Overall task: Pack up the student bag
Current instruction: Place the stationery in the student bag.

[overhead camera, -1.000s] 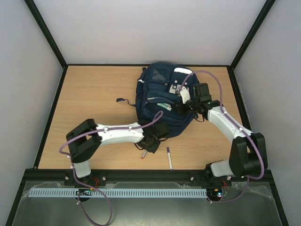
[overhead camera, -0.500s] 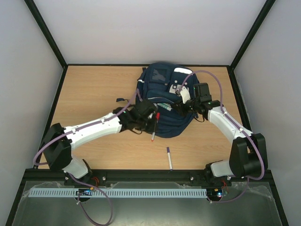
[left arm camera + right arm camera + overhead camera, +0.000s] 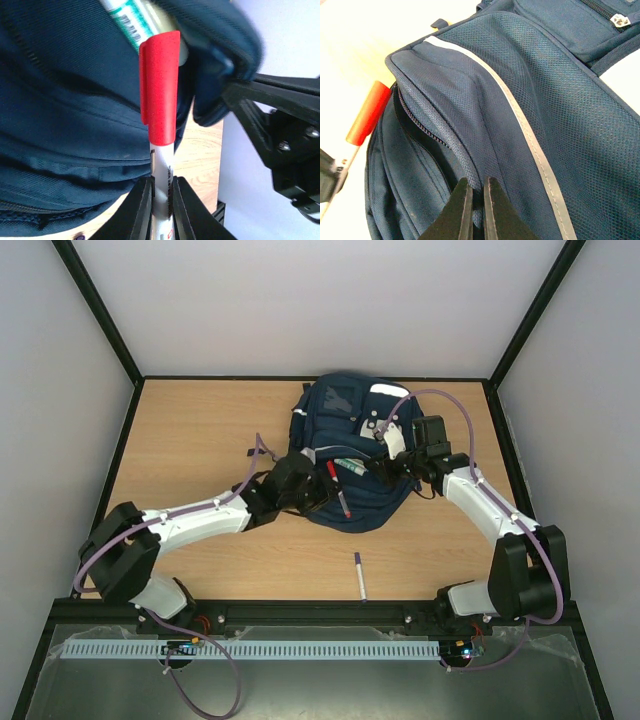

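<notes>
1. While bag [image 3: 335, 405] lies far-centre on table [image 3: 200, 440], left gripper [image 3: 161, 200] pinches pen [image 3: 159, 90], red cap at open pocket.
2. Right gripper [image 3: 476, 197] pressed together on bag fabric below the zip.

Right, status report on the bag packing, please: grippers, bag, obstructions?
Left gripper shut on red-capped pen, cap at student bag pocket. Right gripper shut on bag fabric. Green marker lies in that pocket.

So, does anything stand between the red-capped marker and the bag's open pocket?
Yes: a green-labelled marker already lies in the pocket mouth of the student bag, right at the tip of the red-capped marker. Nothing else visible.
</notes>
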### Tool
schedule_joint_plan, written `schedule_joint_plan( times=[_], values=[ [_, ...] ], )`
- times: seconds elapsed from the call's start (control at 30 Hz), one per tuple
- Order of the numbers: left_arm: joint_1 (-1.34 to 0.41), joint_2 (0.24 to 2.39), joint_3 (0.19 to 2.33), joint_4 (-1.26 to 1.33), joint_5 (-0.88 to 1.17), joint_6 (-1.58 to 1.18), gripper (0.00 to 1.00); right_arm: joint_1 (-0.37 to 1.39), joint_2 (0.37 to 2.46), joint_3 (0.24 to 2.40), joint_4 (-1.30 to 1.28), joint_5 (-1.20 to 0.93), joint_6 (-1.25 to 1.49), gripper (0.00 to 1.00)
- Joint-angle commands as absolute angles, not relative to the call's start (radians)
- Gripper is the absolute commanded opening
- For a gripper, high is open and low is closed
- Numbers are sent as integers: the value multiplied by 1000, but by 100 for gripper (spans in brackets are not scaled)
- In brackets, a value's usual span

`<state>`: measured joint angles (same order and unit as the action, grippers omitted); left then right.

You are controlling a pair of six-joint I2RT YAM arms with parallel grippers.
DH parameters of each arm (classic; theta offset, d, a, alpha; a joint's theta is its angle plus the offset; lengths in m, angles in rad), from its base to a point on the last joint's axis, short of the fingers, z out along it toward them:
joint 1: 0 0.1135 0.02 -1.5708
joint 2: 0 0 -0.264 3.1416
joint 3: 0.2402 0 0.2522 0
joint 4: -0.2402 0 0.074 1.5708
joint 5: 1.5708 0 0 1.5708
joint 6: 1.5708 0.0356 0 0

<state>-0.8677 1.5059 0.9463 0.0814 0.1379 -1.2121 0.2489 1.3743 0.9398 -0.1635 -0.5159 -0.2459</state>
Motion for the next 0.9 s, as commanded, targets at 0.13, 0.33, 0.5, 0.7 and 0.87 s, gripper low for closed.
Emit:
schedule_joint_plan(
  times=[0.13,0.33,0.5,0.7,0.87],
  values=[
    [-890,1565,951,262,118,-1396,2,244,1353,952,-179,-544,-229,1],
    [-888,1643,1029,208,99,-1459,2,244,1352,952,-181,-549,-230,1],
    [-882,1675,1071,160,4,-1518,2,243,1343,950,-179,-551,-229,1],
    [-837,1745,1143,163,-20,-1544,2,244,1337,949,-180,-560,-230,1],
    [-827,1811,1220,151,-15,-1559,2,244,1331,947,-176,-568,-231,1]
  ],
)
